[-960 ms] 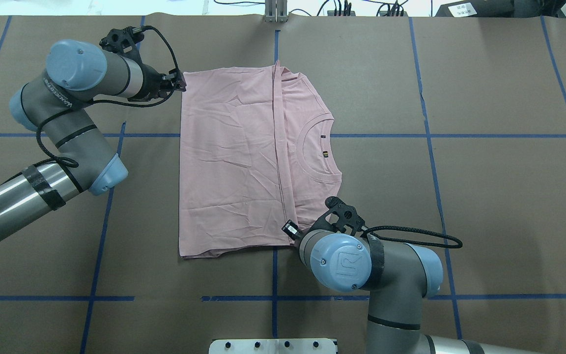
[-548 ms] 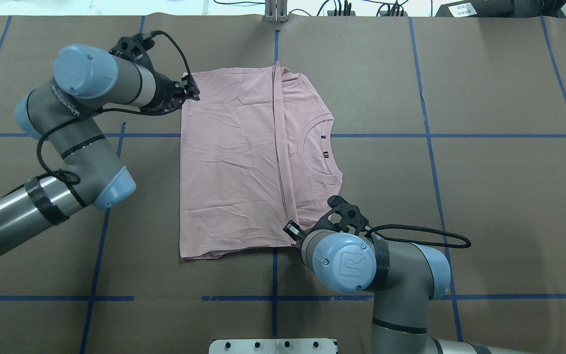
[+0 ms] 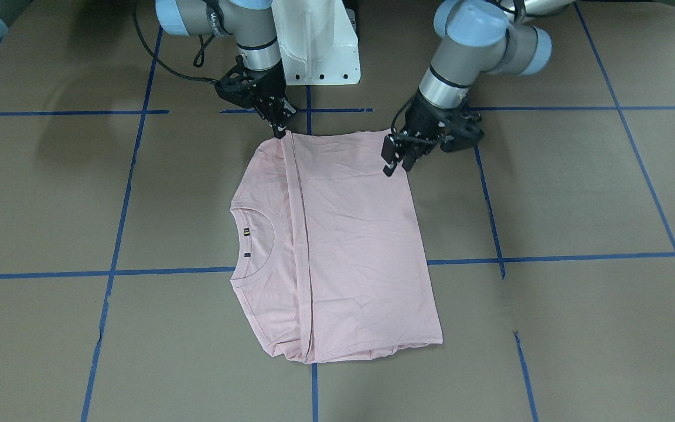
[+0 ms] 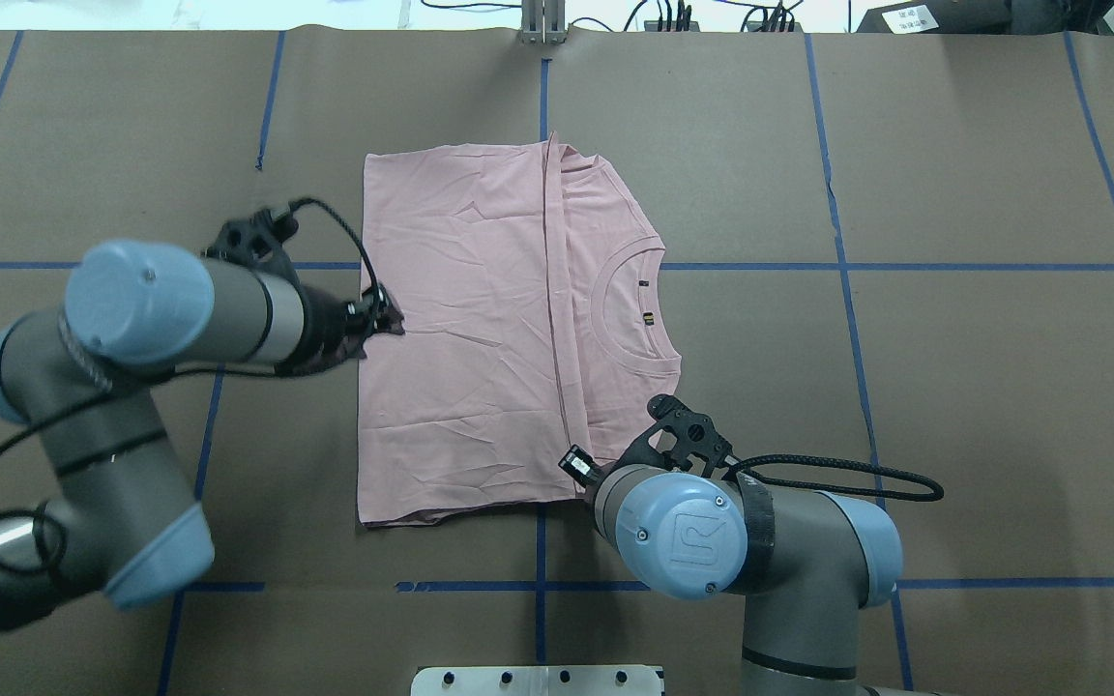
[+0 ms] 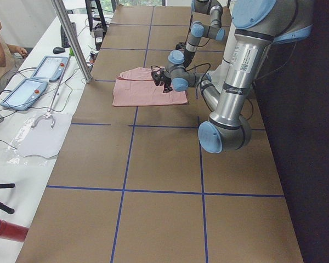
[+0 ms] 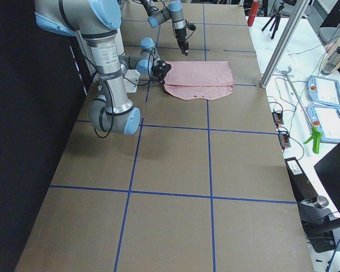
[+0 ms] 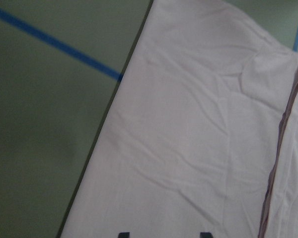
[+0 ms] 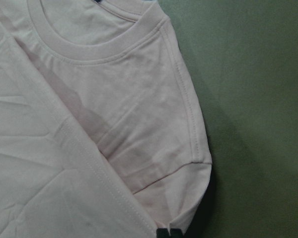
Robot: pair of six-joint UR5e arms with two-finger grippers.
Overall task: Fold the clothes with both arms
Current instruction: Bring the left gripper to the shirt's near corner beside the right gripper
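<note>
Pinching, apparently, the shirt's (image 4: 460, 338) nearest sleeve corner: right fingers (image 3: 280, 124), narrow. Further out: left fingers (image 3: 389, 157), wide, empty, poised over the left edge. Shirt: pink soft knit, creased, ribbed collar, hem folded towards it. It lies flat on the brown desk (image 4: 953, 387), long axis running away from the robot.

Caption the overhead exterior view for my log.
Folded pale pink T-shirt on brown table; black two-finger left gripper over one edge, silver-grey right arm at near edge.
</note>
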